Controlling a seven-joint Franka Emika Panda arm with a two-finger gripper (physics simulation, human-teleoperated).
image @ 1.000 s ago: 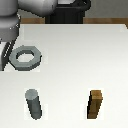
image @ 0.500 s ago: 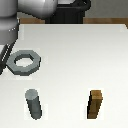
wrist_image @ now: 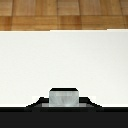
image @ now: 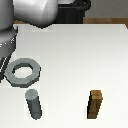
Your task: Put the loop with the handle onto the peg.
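White table (image: 75,55); loop with the handle (image: 24,71) flat, handle toward exterior view's left.

Exterior view high, angled down, wrist view low, close, sharing white table (image: 75,60).

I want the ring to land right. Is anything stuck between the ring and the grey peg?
Nothing visible. The loop with the handle sits just behind the peg; the brown block stands well off toward the exterior view's right.

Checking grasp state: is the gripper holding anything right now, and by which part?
Apparently the loop with the handle, by its handle end at the exterior view's left edge. The ring sits raised near the peg. The fingers themselves are visible in the wrist view, closed on the handle.
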